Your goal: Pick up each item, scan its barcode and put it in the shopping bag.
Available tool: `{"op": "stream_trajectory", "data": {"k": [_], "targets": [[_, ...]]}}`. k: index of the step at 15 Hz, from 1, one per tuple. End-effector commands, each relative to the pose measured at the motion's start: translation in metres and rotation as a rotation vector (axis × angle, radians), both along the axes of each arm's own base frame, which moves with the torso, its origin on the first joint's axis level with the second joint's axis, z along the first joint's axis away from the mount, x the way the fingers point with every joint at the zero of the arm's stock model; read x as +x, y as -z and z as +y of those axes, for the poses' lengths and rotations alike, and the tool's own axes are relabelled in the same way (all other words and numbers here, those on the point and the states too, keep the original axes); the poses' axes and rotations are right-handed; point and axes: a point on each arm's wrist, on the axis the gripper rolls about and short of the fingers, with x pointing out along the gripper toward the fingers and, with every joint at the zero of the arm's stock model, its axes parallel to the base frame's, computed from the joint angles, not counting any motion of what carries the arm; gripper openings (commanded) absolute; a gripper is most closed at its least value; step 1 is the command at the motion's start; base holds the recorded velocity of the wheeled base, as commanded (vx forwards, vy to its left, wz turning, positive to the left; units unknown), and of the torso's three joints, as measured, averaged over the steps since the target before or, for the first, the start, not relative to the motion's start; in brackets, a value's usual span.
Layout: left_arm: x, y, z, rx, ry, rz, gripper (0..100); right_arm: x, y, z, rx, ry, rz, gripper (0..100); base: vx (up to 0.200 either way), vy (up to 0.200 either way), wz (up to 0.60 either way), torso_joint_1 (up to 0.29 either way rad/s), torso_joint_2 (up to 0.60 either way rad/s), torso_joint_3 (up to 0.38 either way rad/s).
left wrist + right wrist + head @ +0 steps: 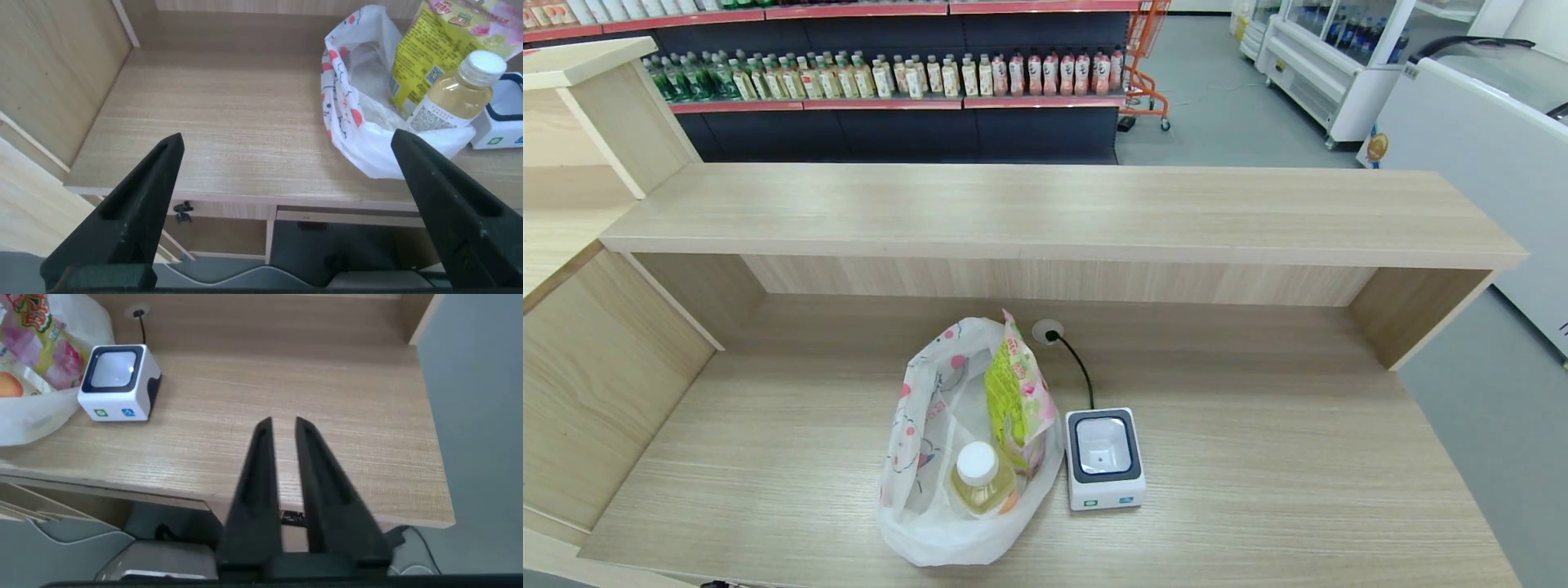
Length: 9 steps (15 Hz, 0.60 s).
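Head view: the shopping bag [915,457], white with pink prints, sits open on the desk [1258,457] close to its front edge, a little left of the middle. Inside it a bottle [977,478] with a white cap stands upright toward the front edge. A yellow-green snack packet [1013,400] rises above the bag's rim toward the back. The scanner [1103,457], a white box with a dark-framed window facing up, stands just beside the bag on its right, the bag's side bulging against it. Its black cable [1080,367] runs back to a round hole [1047,330] near the desk's rear wall. A raised ledge [1054,204] spans the desk's far edge. Beyond it are store shelves of bottles [890,75] and a white freezer [1470,122].

Left wrist view: the left jaws stand wide apart with nothing between their dark fingers [143,204]. They hang off the desk's front edge, toward its left end. The shopping bag [351,114] lies farther along the edge, with the bottle [462,94] and snack packet [429,45] in it.

Right wrist view: the right jaws are drawn almost together, the fingers [323,482] leaving a thin slit that holds nothing. They hang off the front edge toward the right end. The scanner [118,380] and a part of the shopping bag [33,416] lie well apart from them.
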Motion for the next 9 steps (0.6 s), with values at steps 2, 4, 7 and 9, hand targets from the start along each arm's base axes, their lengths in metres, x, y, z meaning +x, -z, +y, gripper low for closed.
{"op": "stream_trajectory", "data": {"k": [2,4,7,9], "targets": [[0.0,0.0,0.0,-0.001,0.0,0.0,100,0.0002,0.0,0.0,0.0,0.0,0.002,0,0.0,0.0,0.0,0.0,0.0,0.0],[0.0,0.0,0.0,-0.001,0.0,0.0,100,0.0001,0.0,0.0,0.0,-0.002,0.002,0,0.0,0.0,0.0,0.0,0.0,0.0],[0.0,0.0,0.0,-0.001,0.0,0.0,100,0.0001,0.0,0.0,-0.001,-0.002,0.002,0,0.0,0.0,0.0,0.0,0.0,0.0],[0.0,0.0,0.0,-0.001,-0.002,0.0,100,0.0001,0.0,0.0,-0.001,-0.002,0.002,0,0.0,0.0,0.0,0.0,0.0,0.0]]}}
